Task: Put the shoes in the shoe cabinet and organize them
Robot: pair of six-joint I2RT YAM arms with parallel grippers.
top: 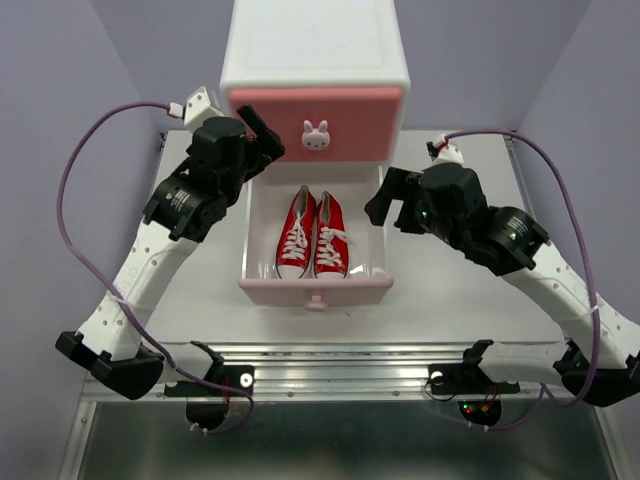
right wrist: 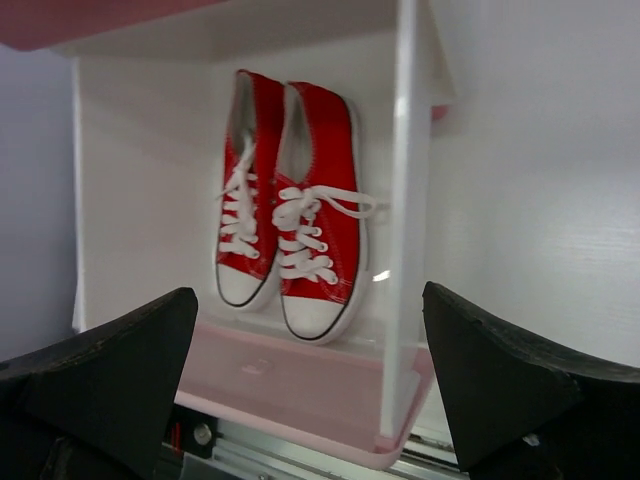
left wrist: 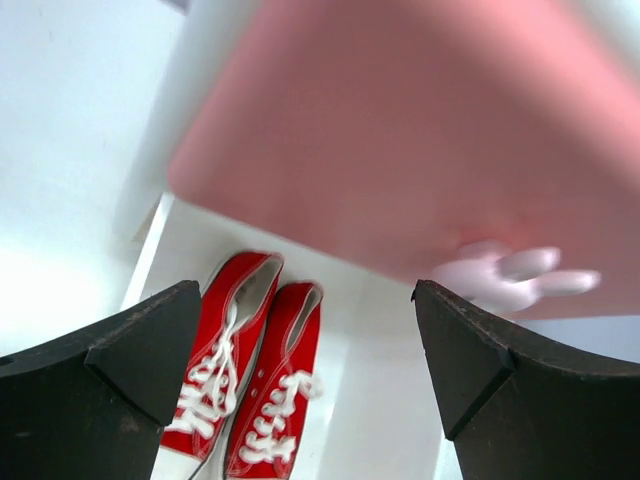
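Note:
The white shoe cabinet stands at the back centre. Its darker pink upper drawer is closed. Its pale pink lower drawer is pulled out towards me. The red pair of shoes lies side by side in it, toes forward; it also shows in the left wrist view and the right wrist view. The green shoes are out of view. My left gripper is open and empty at the upper drawer's left corner. My right gripper is open and empty beside the open drawer's right wall.
A white bunny knob sits on the upper drawer front, also in the left wrist view. A metal rail runs along the near table edge. Purple cables loop beside both arms. Lavender walls close in the sides.

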